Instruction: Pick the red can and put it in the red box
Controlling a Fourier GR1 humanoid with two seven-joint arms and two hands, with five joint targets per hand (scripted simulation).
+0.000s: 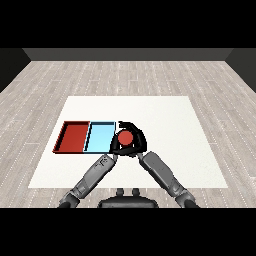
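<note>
The red can (125,137) is held upright above the white table just right of the light blue tray (100,131). My right hand (138,141) reaches in from the lower right, and its fingers and thumb curl round the can's far and right sides. The can is up off the table. The red tray (74,136) lies left of the blue tray, and nothing shows inside it. My left hand (114,146) sits at the blue tray's near right corner, close to the can's left side, with its fingers round the can.
The two trays lie side by side at the table's left middle. White table surface stretches to the right of the can and behind it. A wooden floor surrounds the table.
</note>
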